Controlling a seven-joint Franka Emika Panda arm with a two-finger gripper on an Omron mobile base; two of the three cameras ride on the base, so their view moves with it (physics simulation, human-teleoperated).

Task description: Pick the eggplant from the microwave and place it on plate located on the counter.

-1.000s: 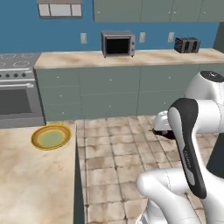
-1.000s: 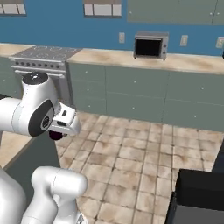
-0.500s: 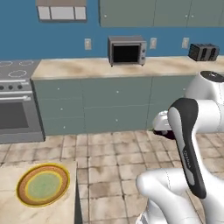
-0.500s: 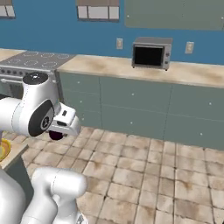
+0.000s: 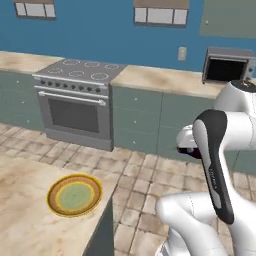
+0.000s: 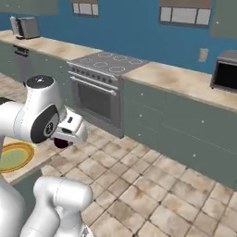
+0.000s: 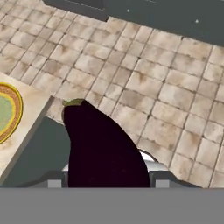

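Observation:
My gripper is shut on the eggplant, a dark purple, almost black vegetable whose greenish stem end points away from the hand. In the base views the gripper hangs over the tiled floor with the eggplant under it, a little right of the counter's edge. The eggplant shows as a dark patch beside the arm. The plate, yellow-rimmed with a greenish centre, lies on the beige counter near its corner. It is also at the left as plate and plate. The microwave is out of view.
A stove with an oven door stands in the back cabinet run, also seen as stove. A small silver toaster oven sits on that run's beige top, and a coffee machine at its far left. Tiled floor lies between.
The whole picture has shifted, so the cameras moved: the stove has come into view and the plate and counter are closer. The eggplant stays in the shut gripper.

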